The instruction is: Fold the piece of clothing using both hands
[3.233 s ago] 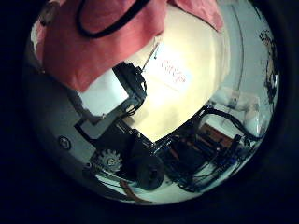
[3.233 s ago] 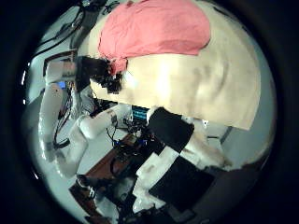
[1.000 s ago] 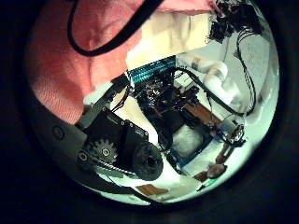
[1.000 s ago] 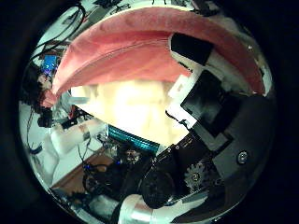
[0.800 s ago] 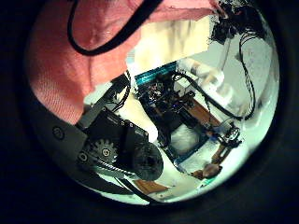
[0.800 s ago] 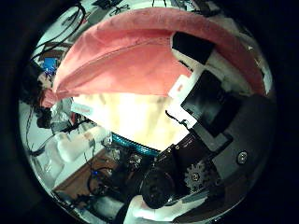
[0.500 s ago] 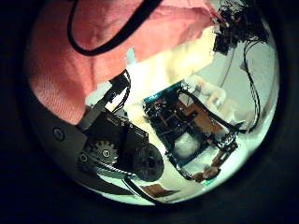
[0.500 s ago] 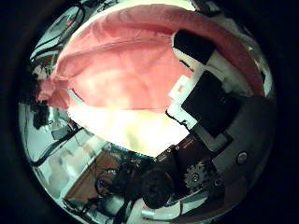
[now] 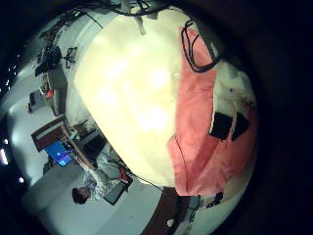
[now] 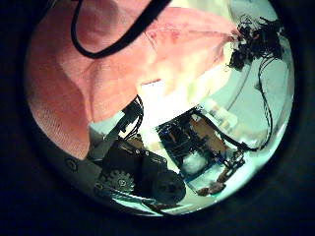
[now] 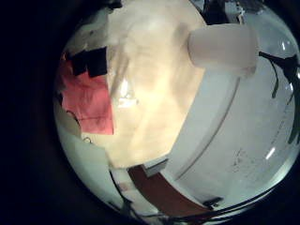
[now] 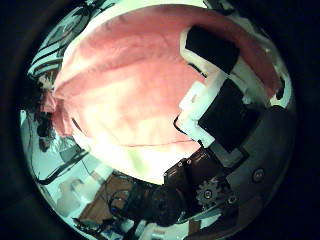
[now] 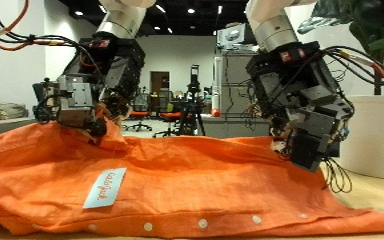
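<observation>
An orange shirt (image 13: 152,180) with a white label (image 13: 106,187) and white buttons lies spread over the table (image 13: 376,205). My left hand (image 13: 86,95) hangs over its far edge, fingers curled on a raised ridge of cloth. At the other end of that edge my right hand (image 13: 299,115) pinches the cloth the same way. The shirt (image 12: 130,95) fills the right thumb side palm view, pressed against the fingers (image 12: 215,95). It is just as close in the left thumb side palm view, where the shirt (image 10: 89,79) meets the fingers (image 10: 128,157).
A white cylindrical bin (image 13: 379,135) stands off the table beside my right hand. Bare table (image 9: 127,88) stretches out past the shirt (image 9: 210,127) in the left little finger side palm view. Racks and equipment fill the room behind.
The shirt has come to fill both thumb side palm views where table and room showed before. Both hands now have cloth against their fingers.
</observation>
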{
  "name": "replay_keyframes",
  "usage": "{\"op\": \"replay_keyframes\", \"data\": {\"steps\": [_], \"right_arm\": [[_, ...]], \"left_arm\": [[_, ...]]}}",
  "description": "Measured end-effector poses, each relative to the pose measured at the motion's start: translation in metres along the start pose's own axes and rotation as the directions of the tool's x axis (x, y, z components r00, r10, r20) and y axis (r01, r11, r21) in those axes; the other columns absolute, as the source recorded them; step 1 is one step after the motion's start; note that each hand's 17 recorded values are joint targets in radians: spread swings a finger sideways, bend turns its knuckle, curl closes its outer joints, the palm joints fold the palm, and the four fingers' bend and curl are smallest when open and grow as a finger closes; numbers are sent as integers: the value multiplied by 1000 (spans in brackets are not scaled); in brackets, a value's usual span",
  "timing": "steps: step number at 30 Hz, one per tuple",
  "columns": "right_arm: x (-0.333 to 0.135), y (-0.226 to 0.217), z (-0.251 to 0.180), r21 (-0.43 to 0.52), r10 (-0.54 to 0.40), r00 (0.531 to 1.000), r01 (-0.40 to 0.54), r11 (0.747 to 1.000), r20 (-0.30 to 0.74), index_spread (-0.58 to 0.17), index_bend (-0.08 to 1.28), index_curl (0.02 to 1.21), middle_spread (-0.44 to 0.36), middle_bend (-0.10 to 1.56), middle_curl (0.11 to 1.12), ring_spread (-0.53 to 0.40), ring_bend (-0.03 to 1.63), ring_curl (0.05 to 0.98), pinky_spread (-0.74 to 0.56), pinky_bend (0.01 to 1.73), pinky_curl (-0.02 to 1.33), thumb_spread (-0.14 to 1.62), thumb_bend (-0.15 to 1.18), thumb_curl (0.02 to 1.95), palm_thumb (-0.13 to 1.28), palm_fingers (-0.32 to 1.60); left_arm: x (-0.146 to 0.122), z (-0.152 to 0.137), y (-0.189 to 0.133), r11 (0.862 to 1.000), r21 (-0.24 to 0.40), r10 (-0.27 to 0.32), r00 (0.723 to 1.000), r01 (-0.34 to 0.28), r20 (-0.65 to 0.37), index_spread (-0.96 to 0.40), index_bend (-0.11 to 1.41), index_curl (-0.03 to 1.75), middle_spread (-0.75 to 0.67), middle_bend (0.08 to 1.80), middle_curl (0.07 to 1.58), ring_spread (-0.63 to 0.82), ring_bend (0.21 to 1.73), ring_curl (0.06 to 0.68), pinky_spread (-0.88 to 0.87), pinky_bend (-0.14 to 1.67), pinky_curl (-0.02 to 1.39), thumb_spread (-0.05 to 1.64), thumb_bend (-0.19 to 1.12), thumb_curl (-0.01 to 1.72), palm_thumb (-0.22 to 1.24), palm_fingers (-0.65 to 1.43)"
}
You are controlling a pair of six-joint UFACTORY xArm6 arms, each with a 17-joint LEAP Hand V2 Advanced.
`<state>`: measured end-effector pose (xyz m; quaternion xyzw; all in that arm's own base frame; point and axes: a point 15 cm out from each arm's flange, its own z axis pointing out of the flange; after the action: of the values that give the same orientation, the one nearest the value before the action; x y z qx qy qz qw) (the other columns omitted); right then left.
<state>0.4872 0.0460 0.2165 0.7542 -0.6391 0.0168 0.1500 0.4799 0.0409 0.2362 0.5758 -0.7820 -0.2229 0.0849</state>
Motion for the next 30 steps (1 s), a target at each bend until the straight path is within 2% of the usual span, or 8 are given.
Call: {"op": "replay_keyframes", "data": {"steps": [2,6,9,13,20,21,23,30], "right_arm": [[3,-14,-7,61,12,1000,-13,998,8,-339,656,699,-164,1177,681,-251,1337,668,-308,1299,748,1378,-7,478,812,964],[21,-28,-26,162,48,999,-52,985,25,-373,209,588,-181,1135,661,-265,1381,644,-388,1344,710,1411,-6,440,805,831],[32,-24,-42,210,73,996,-81,974,43,-385,79,490,-199,1039,635,-279,1386,619,-464,1335,669,1428,-4,416,805,723],[39,-11,-43,217,85,995,-96,971,60,-390,123,421,-238,938,603,-303,1349,580,-534,1316,615,1438,-7,390,806,604],[57,25,-43,238,88,994,-100,966,60,-417,242,422,-288,870,575,-327,1182,506,-514,1108,521,1442,-8,355,801,451],[59,36,-35,225,65,997,-75,972,51,-419,284,436,-294,962,598,-298,1013,458,-439,971,482,1419,-24,344,768,291],[60,47,-26,209,18,999,-26,978,40,-407,409,487,-242,708,525,-229,912,447,-335,928,494,1382,-35,335,729,15],[69,80,22,111,-141,989,136,984,34,-367,345,419,-92,482,404,6,618,291,77,716,351,1219,-49,290,542,-50]], "left_arm": [[-6,-2,-6,999,35,-25,1000,25,-10,-424,52,1202,-539,662,1303,-410,1450,609,-580,1306,680,1017,-26,641,737,285],[-11,-12,-13,992,109,-59,996,65,-60,-239,83,1033,-451,551,1202,-353,1391,603,-531,1272,699,1071,-27,594,693,24],[-8,-19,-11,986,148,-62,990,80,-125,-93,165,920,-258,313,1057,-174,1147,521,-357,1039,638,1110,-36,550,622,-232],[-8,-27,-6,979,190,-37,983,72,-182,39,161,789,47,131,877,112,877,409,18,736,530,1137,-42,489,527,-257],[-20,-30,18,975,210,-29,979,73,-204,122,143,595,396,106,602,438,625,282,455,514,386,1154,-30,403,416,-231],[-19,-30,24,975,213,-22,979,67,-205,127,139,562,431,102,554,473,599,268,500,493,369,1153,-27,392,409,-219],[-13,-24,32,977,208,-6,976,53,-218,130,137,531,458,104,510,497,579,257,529,473,355,1156,-25,381,401,-204],[52,-6,55,964,267,103,927,-3,-361,130,145,423,509,125,357,561,521,229,571,402,318,1160,-14,363,456,-155]]}}
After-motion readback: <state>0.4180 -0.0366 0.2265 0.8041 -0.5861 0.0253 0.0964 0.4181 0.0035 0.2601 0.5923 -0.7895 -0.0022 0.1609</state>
